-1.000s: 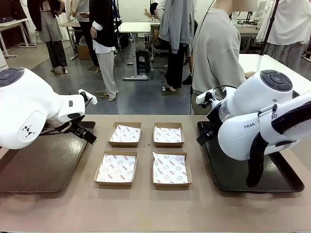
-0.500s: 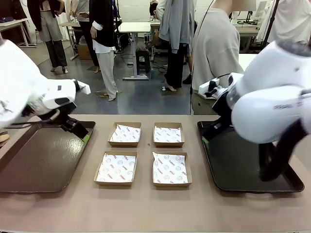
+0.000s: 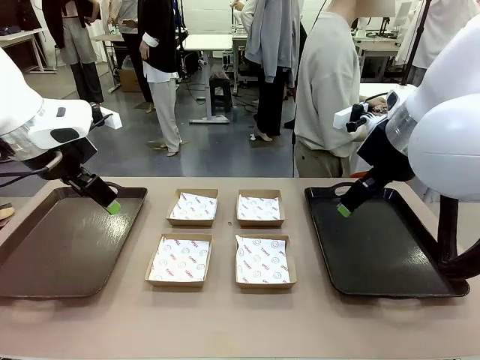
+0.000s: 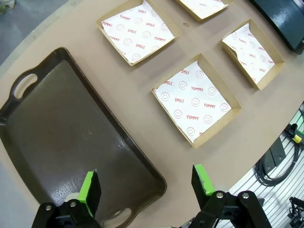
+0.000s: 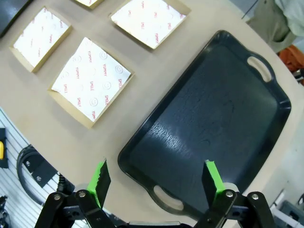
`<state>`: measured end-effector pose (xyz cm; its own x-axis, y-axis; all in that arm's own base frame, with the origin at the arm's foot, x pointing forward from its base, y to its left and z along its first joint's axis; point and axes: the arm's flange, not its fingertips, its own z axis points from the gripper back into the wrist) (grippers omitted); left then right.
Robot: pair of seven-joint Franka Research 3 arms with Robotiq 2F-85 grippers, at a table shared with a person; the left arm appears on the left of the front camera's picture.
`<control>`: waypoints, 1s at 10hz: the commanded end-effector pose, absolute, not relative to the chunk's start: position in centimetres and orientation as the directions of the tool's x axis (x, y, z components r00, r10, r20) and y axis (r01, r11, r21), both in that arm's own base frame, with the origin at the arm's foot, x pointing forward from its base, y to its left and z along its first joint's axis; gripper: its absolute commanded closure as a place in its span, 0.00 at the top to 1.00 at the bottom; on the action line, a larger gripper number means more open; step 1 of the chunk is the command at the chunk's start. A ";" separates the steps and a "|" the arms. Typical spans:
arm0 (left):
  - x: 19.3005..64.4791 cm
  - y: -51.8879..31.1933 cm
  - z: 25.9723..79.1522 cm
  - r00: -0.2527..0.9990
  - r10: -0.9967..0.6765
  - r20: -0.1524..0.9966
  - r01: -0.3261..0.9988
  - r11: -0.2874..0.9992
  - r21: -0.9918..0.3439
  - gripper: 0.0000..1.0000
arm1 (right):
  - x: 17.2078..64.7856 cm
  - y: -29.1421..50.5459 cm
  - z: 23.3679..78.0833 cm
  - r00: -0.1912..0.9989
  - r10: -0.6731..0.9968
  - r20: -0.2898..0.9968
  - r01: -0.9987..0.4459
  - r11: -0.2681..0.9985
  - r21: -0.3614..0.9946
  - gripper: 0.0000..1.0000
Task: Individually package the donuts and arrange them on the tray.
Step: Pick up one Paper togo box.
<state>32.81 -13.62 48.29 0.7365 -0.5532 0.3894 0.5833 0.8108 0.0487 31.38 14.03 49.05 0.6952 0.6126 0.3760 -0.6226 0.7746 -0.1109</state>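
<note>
The left gripper (image 3: 112, 205) hangs with its jaws spread wide and nothing between them, above the near inner corner of the brown tray (image 3: 60, 251). In the left wrist view one green finger pad of the left gripper (image 4: 146, 183) is over that tray's floor near a handle slot, the other over bare table (image 3: 225, 322) just past the rim. Ahead of its fingers, toward the other arm, four open cardboard boxes lined with red-printed white paper stand in two rows: far-left box (image 3: 193, 208), near-left box (image 3: 180, 261), far-right box (image 3: 260, 208), near-right box (image 3: 262, 261). Between these boxes and the right arm lies the black tray (image 3: 375, 251). The right gripper (image 3: 345, 210) hangs above its near inner corner, jaws likewise wide apart and holding nothing. In the right wrist view one pad is over the tray's floor beside a handle slot, the other over the table off its corner. A person (image 3: 330, 82) stands behind this gripper at the table's far side.
</note>
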 end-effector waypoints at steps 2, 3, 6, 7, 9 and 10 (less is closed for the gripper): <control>32.8 -13.6 48.3 0.736 -0.553 0.389 0.583 0.811 0.049 1.00 | 33.0 12.6 48.9 0.758 0.509 0.408 -0.621 0.753 0.215 1.00; 33.9 -11.2 48.8 0.740 -0.435 0.512 0.564 0.817 -0.121 1.00 | 34.3 9.7 48.8 0.832 0.354 0.428 -0.537 0.709 0.457 1.00; 35.5 -4.6 48.6 0.806 -0.096 0.584 0.489 0.664 -0.565 1.00 | 36.0 -0.7 45.9 0.965 -0.084 0.250 -0.196 0.403 0.894 1.00; 35.3 -2.9 48.6 0.828 -0.040 0.559 0.474 0.582 -0.661 1.00 | 35.4 -2.8 45.6 0.961 -0.136 0.242 -0.183 0.346 0.920 1.00; 34.4 1.4 48.5 0.865 0.032 0.501 0.427 0.476 -0.768 1.00 | 33.2 -6.7 45.2 0.950 -0.205 0.236 -0.168 0.300 0.939 1.00; 34.0 3.3 48.3 0.888 0.054 0.456 0.378 0.476 -0.794 1.00 | 32.1 -8.3 44.7 0.946 -0.233 0.224 -0.152 0.292 0.944 1.00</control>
<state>34.15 1.58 48.93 0.8638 0.0474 0.5016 0.4236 0.4705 -0.7741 33.16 -8.48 45.42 0.9540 -0.1719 0.2458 -0.1855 0.3057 0.9339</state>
